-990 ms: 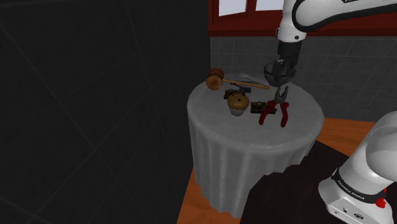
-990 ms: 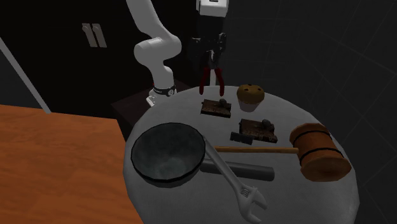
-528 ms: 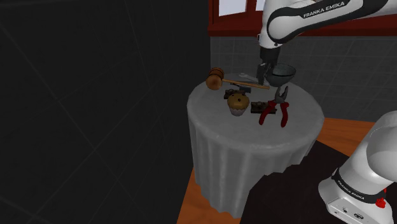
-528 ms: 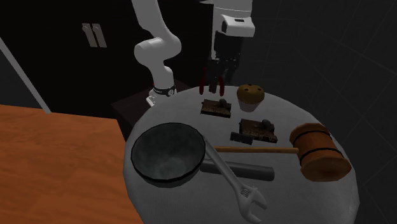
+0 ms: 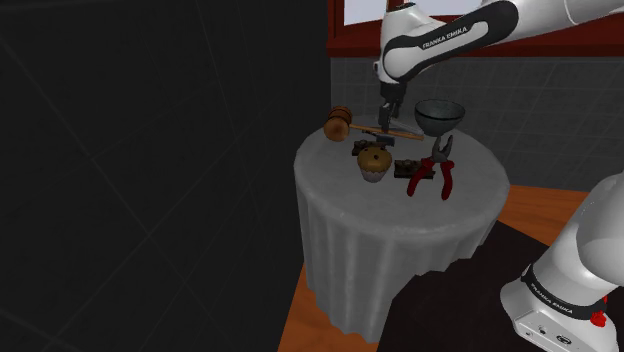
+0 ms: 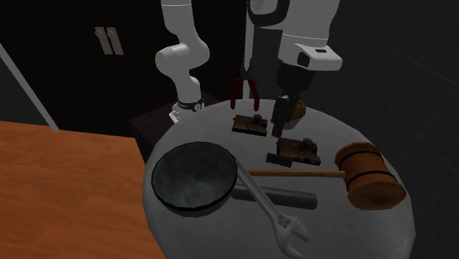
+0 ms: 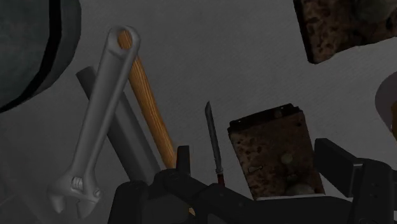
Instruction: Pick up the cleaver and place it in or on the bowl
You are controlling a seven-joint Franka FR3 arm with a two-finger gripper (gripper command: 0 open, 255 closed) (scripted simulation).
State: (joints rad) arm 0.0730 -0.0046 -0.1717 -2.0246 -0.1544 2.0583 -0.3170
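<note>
- Shoulder view looks down on the tabletop [image 5: 478,172] from afar.
- Second exterior view faces the arm [image 6: 180,53] across it, close.
- Wrist view looks down, just above it.

Room of a house. A round bench [image 5: 400,215], draped in grey cloth that hangs to the ground, stands on an orange wooden floor [image 5: 315,312]. Behind it is a grey tiled wall [image 5: 352,88] topped by a dark red window frame [image 5: 350,42] with pale panes. Household and workshop things mix on the bench: a muffin [image 5: 375,163], a dark bowl [image 6: 193,148], a wooden mallet [image 6: 370,175], a wrench [image 6: 276,210] and red-handled pliers [image 5: 441,170].
</note>
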